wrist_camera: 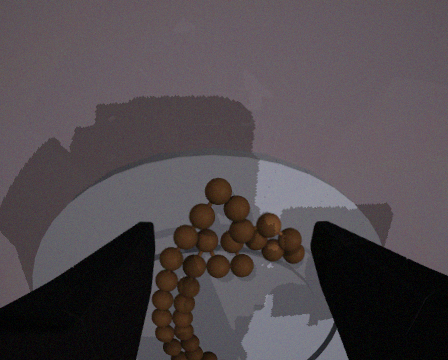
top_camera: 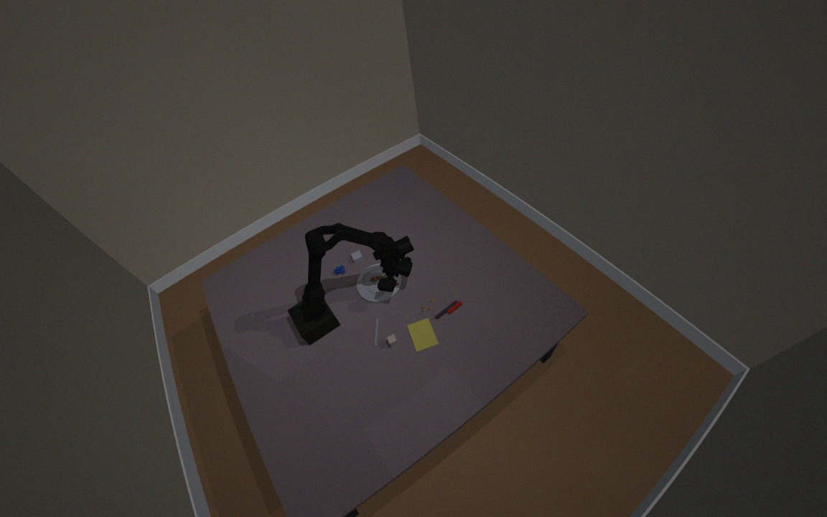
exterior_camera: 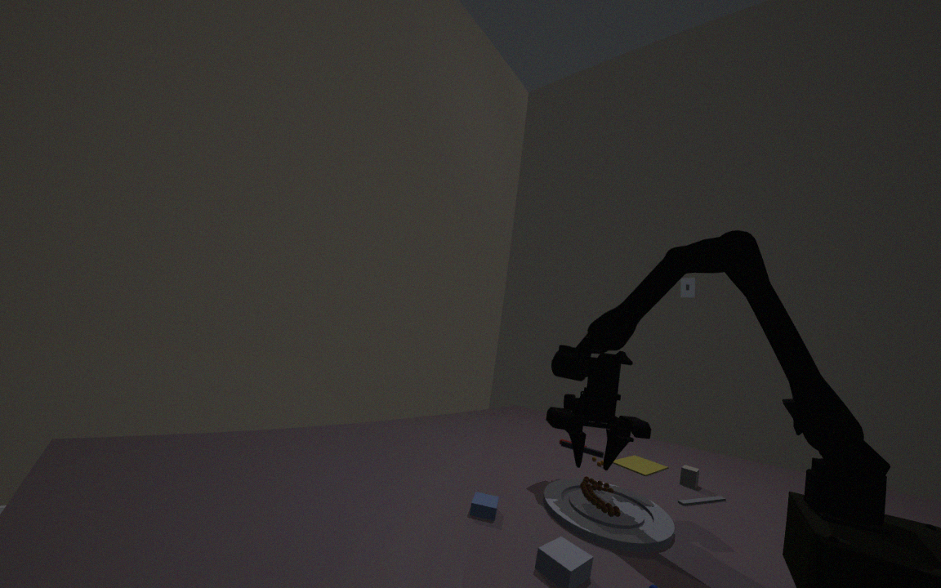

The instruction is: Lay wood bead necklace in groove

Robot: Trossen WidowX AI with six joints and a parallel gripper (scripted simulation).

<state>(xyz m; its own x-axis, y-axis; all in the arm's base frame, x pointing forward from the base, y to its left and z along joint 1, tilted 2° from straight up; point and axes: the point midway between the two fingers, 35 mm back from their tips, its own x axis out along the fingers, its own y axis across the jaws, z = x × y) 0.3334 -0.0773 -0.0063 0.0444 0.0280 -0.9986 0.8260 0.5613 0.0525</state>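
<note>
Claw (top_camera: 387,285) (exterior_camera: 592,468) (wrist_camera: 235,236), black, released, hanging above the pale grey round bead board (top_camera: 362,293) (exterior_camera: 657,537) (wrist_camera: 104,195). Brown wood bead necklace (top_camera: 376,278) (exterior_camera: 595,498) (wrist_camera: 187,287) bunched in doubled strands on the board, not laid round its groove. Yellow flat square (top_camera: 422,334) (exterior_camera: 639,465) on the worktop (top_camera: 314,398) (exterior_camera: 276,496) (wrist_camera: 334,90).

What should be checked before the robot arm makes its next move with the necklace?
1. Hand open: ok.
2. Hand above the round bead board: ok.
3. Wood bead necklace on the board: ok.
4. Necklace laid round in the groove: not ok, it is bunched in double strands.
5. White block off the board: ok.
6. Fingertips lined up with the beads to grip next: cannot tell.
</note>
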